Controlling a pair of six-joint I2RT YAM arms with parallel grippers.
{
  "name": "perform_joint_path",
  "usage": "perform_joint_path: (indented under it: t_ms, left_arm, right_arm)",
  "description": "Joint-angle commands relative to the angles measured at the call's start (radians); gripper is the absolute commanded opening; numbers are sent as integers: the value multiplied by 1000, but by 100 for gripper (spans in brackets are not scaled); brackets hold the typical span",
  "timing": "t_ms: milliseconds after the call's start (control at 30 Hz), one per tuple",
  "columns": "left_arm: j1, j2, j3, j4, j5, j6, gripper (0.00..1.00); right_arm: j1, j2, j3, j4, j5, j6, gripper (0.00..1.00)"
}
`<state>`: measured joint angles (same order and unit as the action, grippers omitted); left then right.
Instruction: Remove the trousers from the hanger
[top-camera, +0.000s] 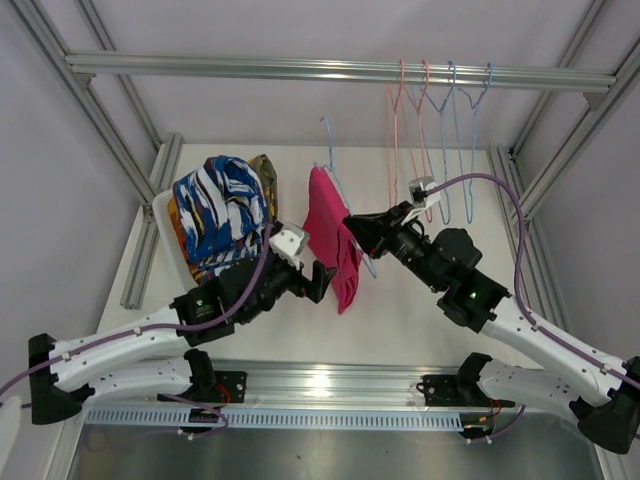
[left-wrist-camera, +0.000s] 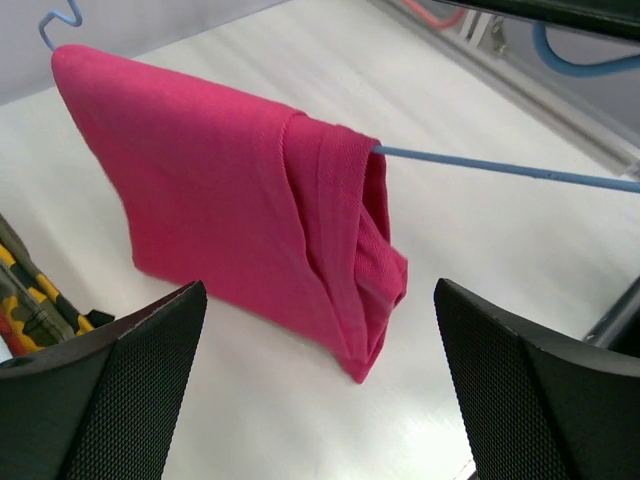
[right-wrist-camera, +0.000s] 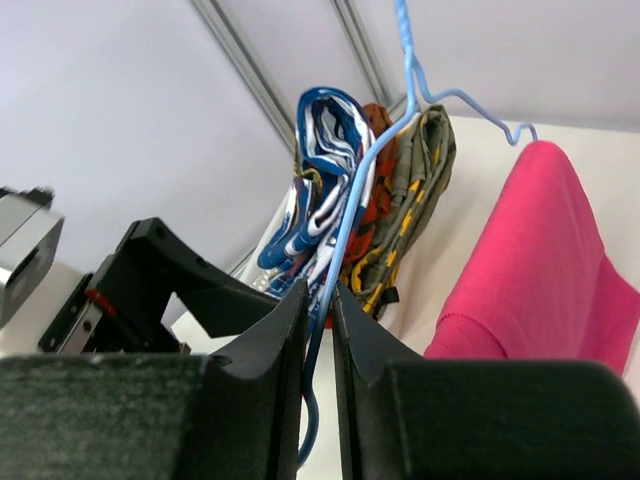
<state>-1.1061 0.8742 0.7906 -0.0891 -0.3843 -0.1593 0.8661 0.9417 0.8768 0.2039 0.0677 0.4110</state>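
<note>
At the frame's centre, the magenta trousers (top-camera: 333, 240) hang folded over the blue hanger (left-wrist-camera: 500, 167) pinched by the right jaws, the left jaws gaping beside them; a hard tug may wrench the thin wire loose.

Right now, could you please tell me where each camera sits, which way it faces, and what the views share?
Top external: above and behind, looking down on the table; both arms show.
Left wrist: faces the pink trousers across the table; its open left claw frames them.
Right wrist: looks across the table past the right claw, shut on the blue hanger.
Shared: all three show the pink trousers and blue hanger.
</note>
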Motion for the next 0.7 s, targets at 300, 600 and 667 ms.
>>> perform_joint_path:
  t_ms: [300, 600, 667]
  left_arm:
    - [-129, 60, -2, 34, -318, 110, 99]
    - [-164, 58, -22, 41, -396, 64, 99]
    - [-166, 69, -27, 48, -399, 21, 99]
  right_arm:
    - [11, -18, -163, 282, 63, 86, 0]
    - [43, -38, -211, 284, 92, 120, 0]
    - [60, -44, -199, 272, 109, 123, 0]
